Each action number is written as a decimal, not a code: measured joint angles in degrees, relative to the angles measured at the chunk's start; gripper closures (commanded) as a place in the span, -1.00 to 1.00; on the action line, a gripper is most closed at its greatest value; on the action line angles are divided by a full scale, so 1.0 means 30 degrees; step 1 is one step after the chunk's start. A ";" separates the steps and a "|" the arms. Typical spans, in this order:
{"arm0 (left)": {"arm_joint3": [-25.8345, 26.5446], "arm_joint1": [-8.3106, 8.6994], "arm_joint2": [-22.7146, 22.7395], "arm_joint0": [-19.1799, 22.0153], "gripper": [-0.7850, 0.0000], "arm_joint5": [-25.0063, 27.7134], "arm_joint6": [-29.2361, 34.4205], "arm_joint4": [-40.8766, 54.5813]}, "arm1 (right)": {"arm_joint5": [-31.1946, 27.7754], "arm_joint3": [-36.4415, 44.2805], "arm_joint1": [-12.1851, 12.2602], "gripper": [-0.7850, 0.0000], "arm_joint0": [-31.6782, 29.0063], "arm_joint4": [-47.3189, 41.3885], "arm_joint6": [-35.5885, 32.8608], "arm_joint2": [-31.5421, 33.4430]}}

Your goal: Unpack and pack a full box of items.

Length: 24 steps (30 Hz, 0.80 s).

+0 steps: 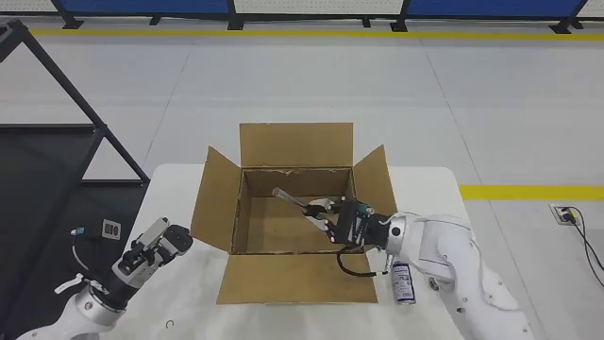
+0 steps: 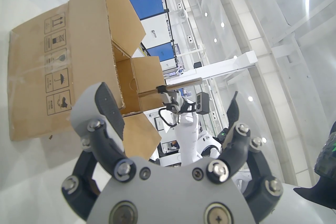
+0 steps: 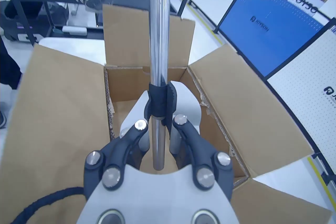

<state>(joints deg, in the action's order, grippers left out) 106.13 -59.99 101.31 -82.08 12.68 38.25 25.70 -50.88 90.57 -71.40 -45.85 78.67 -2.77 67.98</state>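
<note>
We saw the right gripper (image 3: 160, 100) clamped on a shiny metal rod (image 3: 157, 25). Its fingers were closed round the shaft near one end, so most of the length ran straight out past the fingertips, along the gripper's own axis. From above, it hung over the open box (image 1: 283, 281) on the tabletop (image 1: 198, 312). The rod pointed across the opening toward the far left corner, slantwise to the walls.

We judged that the coming move turned on this slant. Whether the rod was going in or coming out we could not tell. Either way its free tip lay closest to that far corner and would need to stay off the cardboard.

The left gripper (image 2: 170, 114) stood with its fingers apart and nothing between them, outside the box's left flap and well apart from the rod. The right arm was plainly the nearer. A small can (image 1: 402, 283) stood on the tabletop just beside that arm.
</note>
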 measured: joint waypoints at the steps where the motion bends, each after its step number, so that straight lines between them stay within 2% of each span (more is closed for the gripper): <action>1: -0.0008 0.0001 -0.0007 0.0015 -1.00 -0.0009 -0.0006 -0.0005 | 0.0001 0.0286 0.0079 1.00 -0.0340 -0.0137 -0.0003 0.0360; 18: -0.0030 0.0000 -0.0007 0.0030 -1.00 -0.0010 -0.0029 0.0012 | 0.0215 0.0418 0.0096 1.00 -0.0518 -0.0252 -0.0026 0.0494; 24: -0.0030 0.0000 -0.0007 0.0030 -1.00 -0.0010 -0.0029 0.0012 | -0.0538 0.2241 0.0428 1.00 -0.1825 -0.2318 0.1126 0.2172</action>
<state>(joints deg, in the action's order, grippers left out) 106.04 -59.99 101.29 -81.99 12.65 38.16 25.73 -52.50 97.29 -70.12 -51.32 71.72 0.61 74.50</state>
